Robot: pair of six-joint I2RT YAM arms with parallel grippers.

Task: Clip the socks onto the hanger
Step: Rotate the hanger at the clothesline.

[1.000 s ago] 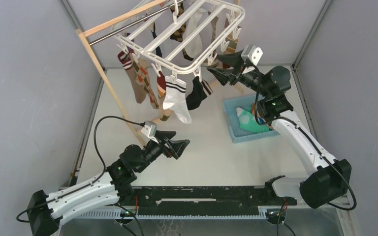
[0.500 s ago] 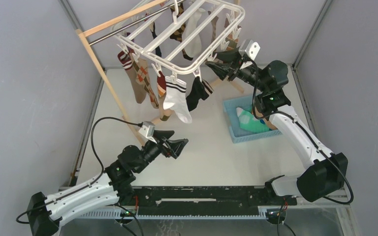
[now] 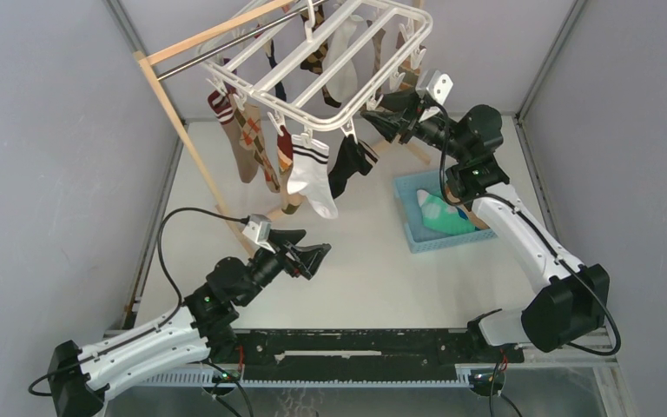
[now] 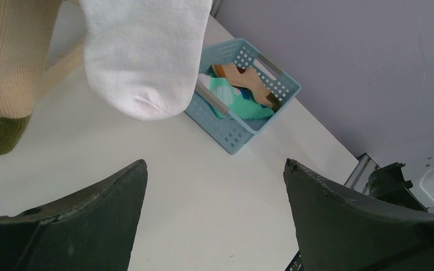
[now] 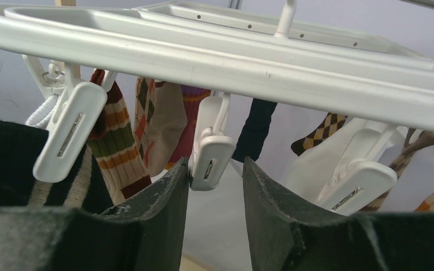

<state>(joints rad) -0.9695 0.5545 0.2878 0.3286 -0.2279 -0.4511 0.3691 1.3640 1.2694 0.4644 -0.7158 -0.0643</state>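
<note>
Table (image 3: pixel 356 278): white, carrying a wooden pole stand (image 3: pixel 193 143) at the far left.

Hanger (image 5: pixel 215 65): white plastic rectangular frame with cross bars, hung from the stand above the far half of the table. Rows of white clips dangle beneath it, most already holding socks. In the top view its bars run from near-left to far-right. In the right wrist view the near rail crosses the picture almost level.

Right claw (image 5: pixel 215 169): raised under the hanger's near-right edge. Its jaws stand partly apart on either side of one dangling clip (image 5: pixel 210 161), which touches one finger while a thin gap remains at the other. A second ago the claw sat in nearly the same place, with its jaws wider.

Left claw (image 4: pixel 215 169): jaws wide apart, empty, above the table's near-left area, hardly moved since then.

Basket (image 3: pixel 412 236): blue, perforated, on the table's right side below the right arm.

Socks: both lie in the basket, neither clipped. The mint-green sock (image 4: pixel 240 104) is crumpled, its long axis diagonal across the basket. The brown and orange sock (image 4: pixel 243 79) lies on top of it, touching. Which way the toes point cannot be told.
</note>
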